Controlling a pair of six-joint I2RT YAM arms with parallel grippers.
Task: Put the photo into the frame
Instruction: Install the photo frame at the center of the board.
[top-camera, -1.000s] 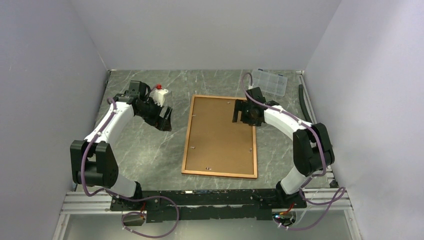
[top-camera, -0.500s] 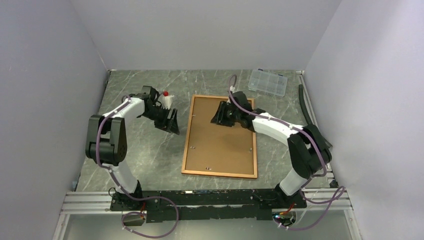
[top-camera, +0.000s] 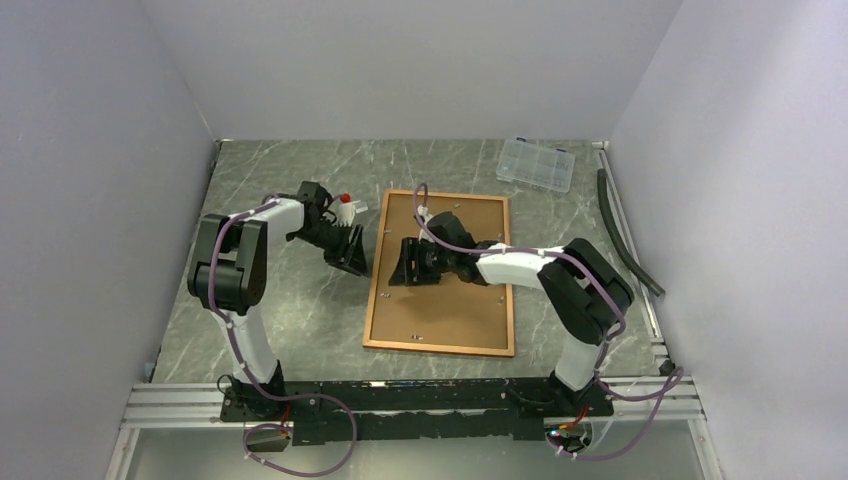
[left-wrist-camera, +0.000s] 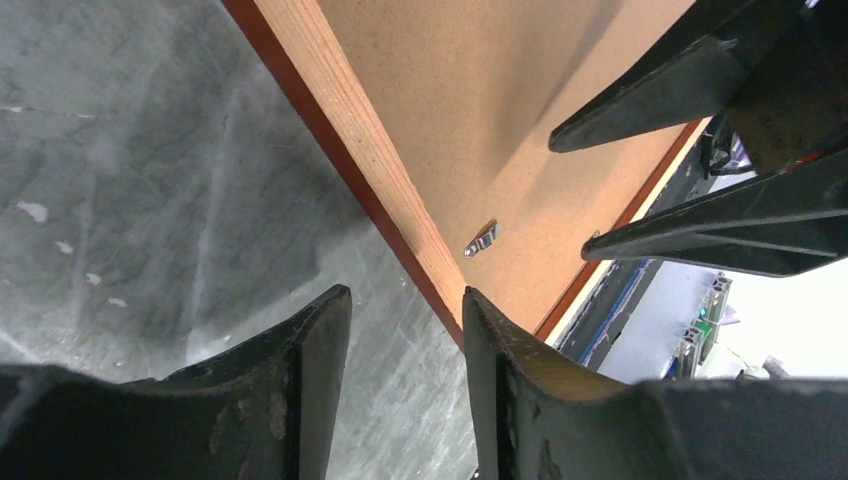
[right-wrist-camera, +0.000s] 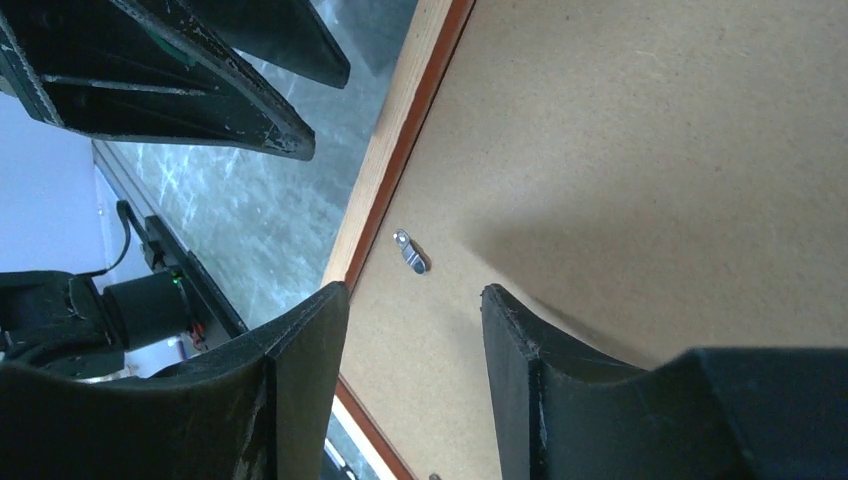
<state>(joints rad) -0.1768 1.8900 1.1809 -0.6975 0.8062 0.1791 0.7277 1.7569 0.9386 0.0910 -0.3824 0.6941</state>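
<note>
Frame (top-camera: 440, 349) lay back-side up, flat on the marble table (top-camera: 290, 320), roughly midway between the two arms. Brown backing board (top-camera: 455, 310) sat inside its reddish border. One small metal clip (left-wrist-camera: 483, 239) showed on the board near the left rail.

Left gripper (top-camera: 352, 255) hung just outside the frame's left rail, about midway along it. Jaws partly apart, nothing between them. In the wrist view one finger was over bare marble and the other was level with the rail's outer edge. Contact with the wood: could not tell.

Right gripper (top-camera: 400, 265) reached across the board to the same left rail, facing the left gripper with the rail between them. Jaws partly apart, holding nothing, poised above the board.

Clear compartment box (top-camera: 538, 163) stood at the far right of the table, just beyond the frame's far right corner.
</note>
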